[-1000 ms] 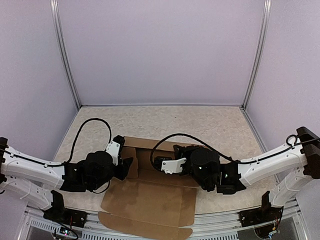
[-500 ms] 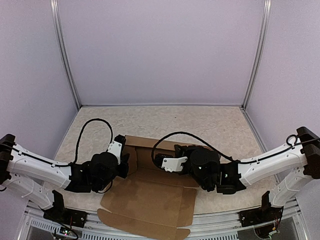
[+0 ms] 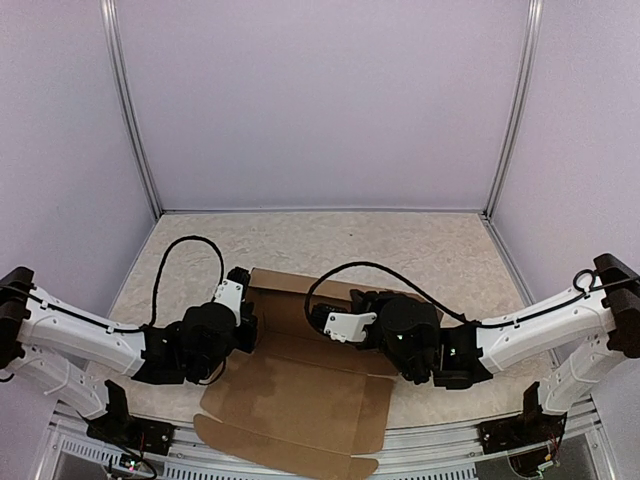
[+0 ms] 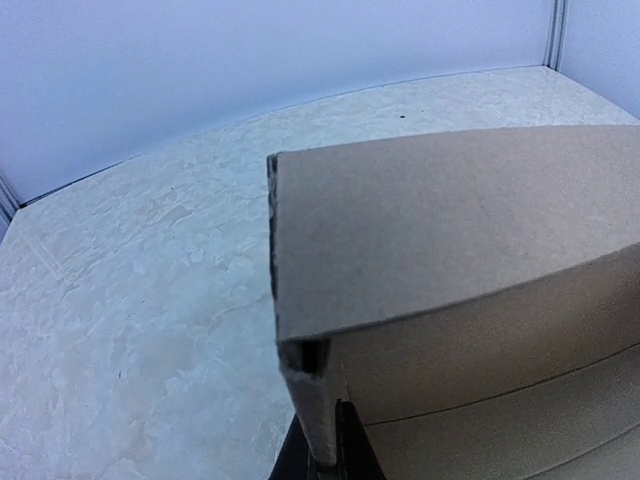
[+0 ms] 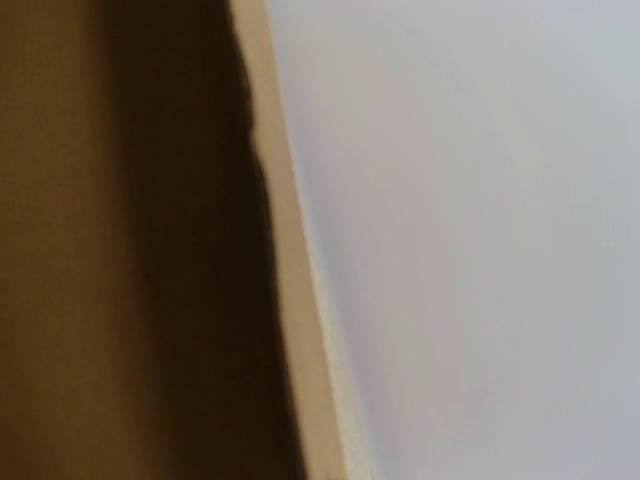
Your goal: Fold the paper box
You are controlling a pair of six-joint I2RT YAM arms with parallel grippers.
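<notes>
ROBOT ARMS AT WORK ON A MAILER: A plain brown cardboard paper box (image 3: 300, 400), a die-cut sheet only partly folded, lies at the near middle of a beige speckled surface (image 3: 400, 245) between two white-and-black robot arms. Its broad front panel is flat and its nearest flap reaches over the surface's near edge above a metal rail (image 3: 440, 445). From the overhead camera, the far part of the sheet stands up as a low wall. The left arm (image 3: 80, 335) reaches in from the left, and the left jaws are clenched on the upright cardboard at the box's far left corner. The left wrist camera shows two dark fingertips (image 4: 355, 460) pinching the thin edge of the corner wall, with a flap of the box (image 4: 450, 220) bent over above them and the speckled surface (image 4: 130, 250) beyond. The right arm (image 3: 530, 330) comes in from the right, its wrist over the box's middle, just in front of the raised far wall. The right jaws are closed tight, but whether they pinch any cardboard cannot be told: the right wrist camera gives only a blurred close view of a brown cardboard edge (image 5: 290, 300) against a pale wall. A black cable (image 3: 185, 245) loops above each wrist. Pale lilac panels (image 3: 320, 100) framed by aluminium posts (image 3: 130, 120) enclose the surface on three sides
</notes>
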